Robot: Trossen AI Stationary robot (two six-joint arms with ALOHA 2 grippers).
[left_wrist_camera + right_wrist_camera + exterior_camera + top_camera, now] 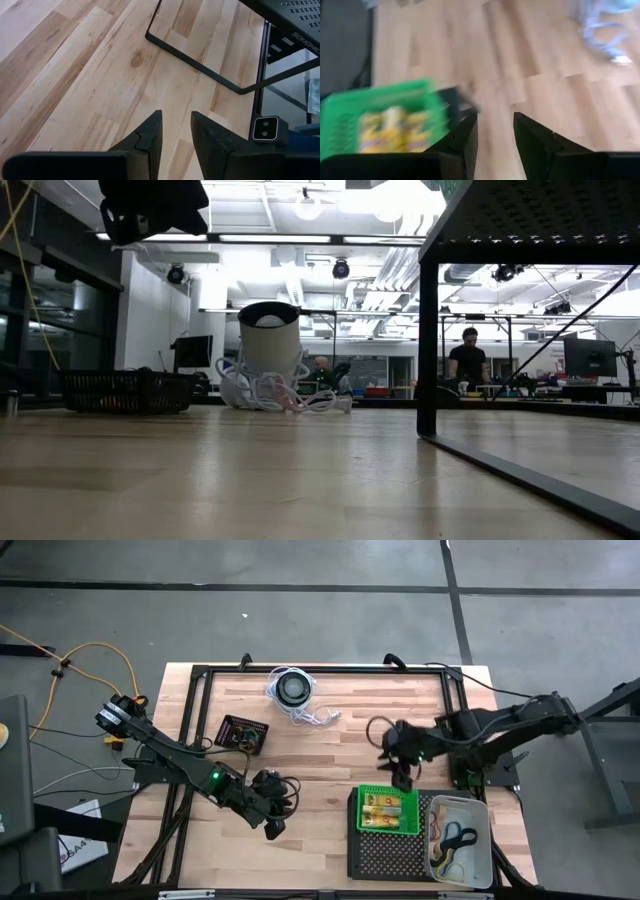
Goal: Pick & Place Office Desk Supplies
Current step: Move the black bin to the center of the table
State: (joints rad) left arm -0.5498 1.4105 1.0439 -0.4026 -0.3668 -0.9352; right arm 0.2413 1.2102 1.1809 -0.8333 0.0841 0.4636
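packets (pixel 388 810) in green basket (pixel 362 792), bands (pixel 455 838) in white bin (pixel 483 812) | we judge them light, soft, slippery; pinch an edge | right gripper (pixel 495 131) by basket, parted, empty | left gripper (pixel 176 131) well above table (pixel 75 75), parted, empty

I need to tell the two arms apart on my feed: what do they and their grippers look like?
Both arms are dark, jointed and near-black. The left arm carries a small green light near its wrist and an orange fitting at its base. The left gripper and the right gripper each have two black, wedge-shaped fingers tapering to tips. The right arm shows black cabling along it.
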